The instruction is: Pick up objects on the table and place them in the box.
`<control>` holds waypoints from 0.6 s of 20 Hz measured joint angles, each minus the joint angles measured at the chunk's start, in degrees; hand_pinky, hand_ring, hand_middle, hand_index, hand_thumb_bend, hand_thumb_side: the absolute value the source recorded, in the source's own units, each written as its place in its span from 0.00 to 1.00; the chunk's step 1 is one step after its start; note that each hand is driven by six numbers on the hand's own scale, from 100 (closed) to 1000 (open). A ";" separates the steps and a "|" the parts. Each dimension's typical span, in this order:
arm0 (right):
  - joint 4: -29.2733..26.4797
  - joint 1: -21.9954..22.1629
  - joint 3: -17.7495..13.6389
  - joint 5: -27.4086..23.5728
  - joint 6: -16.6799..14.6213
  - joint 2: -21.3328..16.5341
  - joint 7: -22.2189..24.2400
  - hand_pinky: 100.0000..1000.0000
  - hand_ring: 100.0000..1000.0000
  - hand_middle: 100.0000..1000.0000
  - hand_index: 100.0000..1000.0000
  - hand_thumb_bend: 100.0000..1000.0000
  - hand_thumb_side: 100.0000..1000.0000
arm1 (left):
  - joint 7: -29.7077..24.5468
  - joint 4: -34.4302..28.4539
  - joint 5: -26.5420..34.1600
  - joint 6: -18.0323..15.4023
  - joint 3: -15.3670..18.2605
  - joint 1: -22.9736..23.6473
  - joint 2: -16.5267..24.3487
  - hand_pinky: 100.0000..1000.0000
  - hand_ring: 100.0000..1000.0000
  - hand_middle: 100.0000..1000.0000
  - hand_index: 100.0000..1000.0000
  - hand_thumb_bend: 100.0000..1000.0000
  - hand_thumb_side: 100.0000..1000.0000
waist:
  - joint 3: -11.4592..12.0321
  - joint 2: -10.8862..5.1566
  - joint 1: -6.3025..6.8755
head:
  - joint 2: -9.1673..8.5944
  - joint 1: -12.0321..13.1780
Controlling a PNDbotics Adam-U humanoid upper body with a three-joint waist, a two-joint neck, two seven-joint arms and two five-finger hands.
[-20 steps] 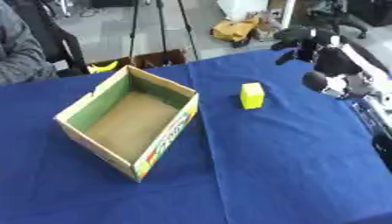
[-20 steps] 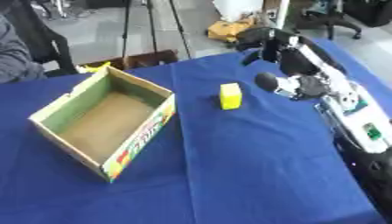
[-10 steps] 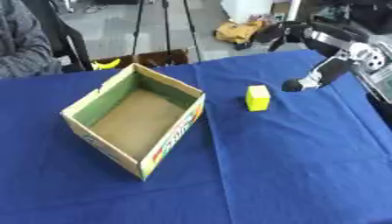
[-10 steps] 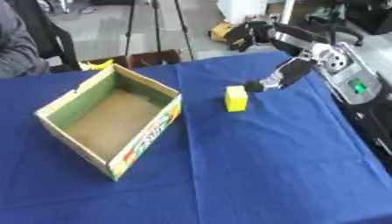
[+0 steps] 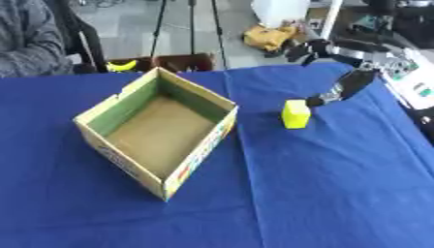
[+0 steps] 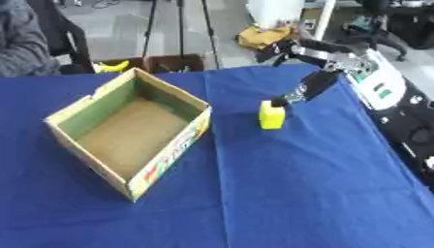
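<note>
Your right hand [image 5: 343,87], fingers relaxed, grasps nothing (fingertip at the yellow block [image 5: 296,114], 3 o'clock of box [image 5: 195,160]).

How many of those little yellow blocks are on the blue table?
1. The yellow block stands on the blue cloth right of the open box, with the right hand reaching toward it. The box looks empty.

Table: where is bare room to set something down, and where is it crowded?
The blue table is bare along the whole near edge, in front of the box and the yellow block, and in the strip between them. The box's floor also looks bare. It is crowded right of the block, where the right hand reaches in.
</note>
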 measured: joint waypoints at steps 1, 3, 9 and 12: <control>1.55 -0.69 0.00 0.98 0.27 0.00 0.27 0.80 0.92 0.88 0.87 0.62 0.36 | -0.08 0.00 0.01 0.02 -0.03 -0.05 0.00 0.51 0.60 0.56 0.66 0.24 0.78 | 0.27 0.05 -0.16 | -0.16 -0.26; 4.68 -1.98 0.04 2.86 0.55 0.00 0.55 0.80 0.92 0.88 0.88 0.63 0.34 | -0.18 -0.01 0.03 0.03 -0.25 -0.08 0.01 0.51 0.60 0.56 0.66 0.24 0.78 | 0.89 0.10 -0.27 | -0.43 -0.78; 14.35 -4.04 1.57 8.86 -0.54 0.00 -0.54 0.81 0.92 0.88 0.87 0.64 0.31 | -0.53 -0.12 0.13 0.11 -0.37 -0.10 0.01 0.51 0.60 0.56 0.66 0.24 0.78 | 1.65 0.40 -0.10 | -0.92 -1.98; 17.81 -4.40 2.72 11.92 -1.63 0.03 -1.63 0.81 0.91 0.87 0.87 0.64 0.30 | -0.60 -0.15 0.19 0.11 -0.49 -0.10 0.01 0.51 0.60 0.56 0.66 0.23 0.78 | 1.75 0.49 0.18 | -0.96 -2.23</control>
